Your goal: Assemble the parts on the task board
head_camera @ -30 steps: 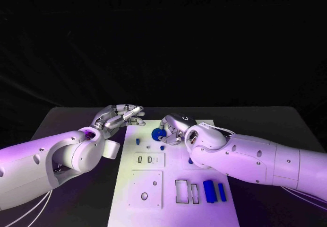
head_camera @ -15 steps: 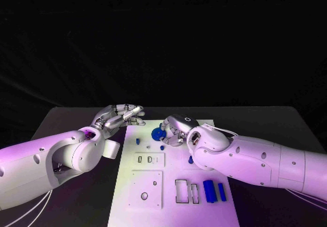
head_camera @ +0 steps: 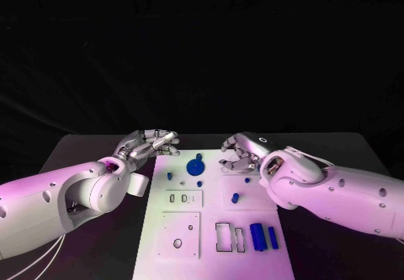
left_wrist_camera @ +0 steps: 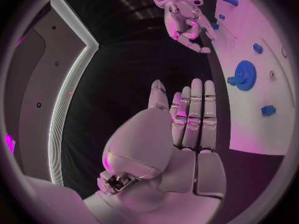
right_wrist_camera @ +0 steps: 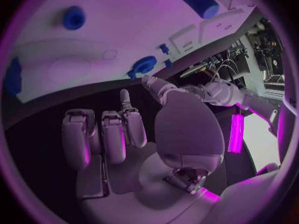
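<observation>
The white task board lies in the middle of the table. A blue gear stands on its far part, free of both hands, and shows as the gear in the left wrist view and the gear in the right wrist view. My right hand hovers to the right of the gear over the board's far right corner, holding nothing; its fingers are loosely spread. My left hand hangs beside the board's far left corner, its fingers straight and empty.
Small blue pegs stand in the board's middle. Two blue cylinders lie beside rectangular slots at the near right. Black table surrounds the board.
My right hand has let go of the blue gear and drawn away to the right. The gear stays standing on the board. My left hand has not moved.
</observation>
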You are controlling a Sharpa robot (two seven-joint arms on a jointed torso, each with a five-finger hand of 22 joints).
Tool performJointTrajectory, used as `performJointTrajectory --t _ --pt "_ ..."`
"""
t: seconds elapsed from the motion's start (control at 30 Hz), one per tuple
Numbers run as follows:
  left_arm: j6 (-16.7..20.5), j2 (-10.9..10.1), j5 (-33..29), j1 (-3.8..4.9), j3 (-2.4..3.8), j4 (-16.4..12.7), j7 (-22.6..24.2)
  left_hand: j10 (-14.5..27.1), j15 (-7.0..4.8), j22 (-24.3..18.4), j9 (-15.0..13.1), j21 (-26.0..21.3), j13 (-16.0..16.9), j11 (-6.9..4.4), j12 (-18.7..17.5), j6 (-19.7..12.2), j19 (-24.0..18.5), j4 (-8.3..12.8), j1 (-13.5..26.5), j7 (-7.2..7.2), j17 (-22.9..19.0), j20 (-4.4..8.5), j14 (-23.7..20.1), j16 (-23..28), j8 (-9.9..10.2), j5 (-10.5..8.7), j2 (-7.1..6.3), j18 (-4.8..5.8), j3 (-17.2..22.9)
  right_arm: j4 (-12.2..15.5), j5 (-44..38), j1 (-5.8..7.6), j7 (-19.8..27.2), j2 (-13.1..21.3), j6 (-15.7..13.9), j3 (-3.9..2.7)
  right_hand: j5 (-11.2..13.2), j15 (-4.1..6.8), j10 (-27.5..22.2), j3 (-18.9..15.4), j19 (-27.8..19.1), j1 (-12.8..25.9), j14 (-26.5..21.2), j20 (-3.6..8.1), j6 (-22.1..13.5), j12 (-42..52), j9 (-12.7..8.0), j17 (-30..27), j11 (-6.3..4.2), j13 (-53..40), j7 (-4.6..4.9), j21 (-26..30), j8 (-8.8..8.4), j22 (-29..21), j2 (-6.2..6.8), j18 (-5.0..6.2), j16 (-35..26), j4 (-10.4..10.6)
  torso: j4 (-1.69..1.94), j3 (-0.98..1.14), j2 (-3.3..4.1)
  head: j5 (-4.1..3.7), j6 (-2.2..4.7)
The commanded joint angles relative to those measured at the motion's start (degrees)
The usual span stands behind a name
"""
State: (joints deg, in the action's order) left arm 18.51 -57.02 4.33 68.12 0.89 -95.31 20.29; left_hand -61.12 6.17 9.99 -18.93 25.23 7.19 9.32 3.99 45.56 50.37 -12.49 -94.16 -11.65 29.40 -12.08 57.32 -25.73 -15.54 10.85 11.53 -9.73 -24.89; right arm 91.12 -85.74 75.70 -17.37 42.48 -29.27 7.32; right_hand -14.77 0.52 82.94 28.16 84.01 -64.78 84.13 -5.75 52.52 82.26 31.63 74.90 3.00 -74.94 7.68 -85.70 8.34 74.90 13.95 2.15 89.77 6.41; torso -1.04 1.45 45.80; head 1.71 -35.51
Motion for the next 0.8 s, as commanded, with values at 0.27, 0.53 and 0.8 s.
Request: performJointTrajectory --t 0.27,0.53,0.8 --pt "-0.4 0.5 -0.2 0.05 0.04 0.3 0.4 0.5 0.05 0.1 -0.1 0.4 0.1 -0.09 -0.1 -0.4 -0.5 0.0 0.5 -0.36 0.1 -0.16 -0.6 -0.4 0.4 -0.19 0.13 -0.4 -1.5 5.9 12.3 2.24 9.5 11.6 2.2 -0.05 1.1 0.03 0.1 0.7 2.4 -2.4 5.9 0.11 0.0 -0.1 -0.5 15.1 0.27 -7.0 0.18 0.5 -0.51 10.7 0.1 -0.68 0.2 -1.0 -1.2 0.4 -0.91 0.08 -0.25" --pt "-0.7 0.9 -0.2 0.03 0.03 0.3 0.5 0.5 0.05 0.1 -0.1 0.4 0.1 -0.09 -0.1 -0.4 -0.5 0.0 0.5 -0.36 0.1 -0.16 -0.6 -0.4 0.4 -0.19 0.13 -0.4 -1.5 3.6 14.4 1.02 15.1 15.9 6.8 0.38 2.8 -0.36 -1.7 0.6 2.1 -4.5 5.9 -0.19 -1.9 -2.2 -1.5 15.1 0.77 -5.1 0.77 1.0 -1.72 10.4 0.81 -0.59 0.2 -2.1 -1.44 0.71 -0.91 -1.01 -0.34" --pt "-0.8 1.1 -0.2 0.02 0.03 0.3 0.5 0.5 0.07 0.1 -0.2 0.4 0.1 -0.07 -0.1 -0.4 -0.5 0.0 0.5 -0.36 0.1 -0.18 -0.7 -0.4 0.4 -0.19 0.15 -0.4 -1.4 -0.4 14.7 -0.82 17.3 15.5 8.8 0.53 3.1 -0.64 -1.9 -0.2 2.2 -5.5 5.9 -0.44 -3.1 -2.3 -2.0 15.1 1.06 -5.0 1.08 0.9 -2.25 10.5 0.84 -0.61 0.2 -2.5 -1.09 0.55 -0.85 -1.59 -0.65"
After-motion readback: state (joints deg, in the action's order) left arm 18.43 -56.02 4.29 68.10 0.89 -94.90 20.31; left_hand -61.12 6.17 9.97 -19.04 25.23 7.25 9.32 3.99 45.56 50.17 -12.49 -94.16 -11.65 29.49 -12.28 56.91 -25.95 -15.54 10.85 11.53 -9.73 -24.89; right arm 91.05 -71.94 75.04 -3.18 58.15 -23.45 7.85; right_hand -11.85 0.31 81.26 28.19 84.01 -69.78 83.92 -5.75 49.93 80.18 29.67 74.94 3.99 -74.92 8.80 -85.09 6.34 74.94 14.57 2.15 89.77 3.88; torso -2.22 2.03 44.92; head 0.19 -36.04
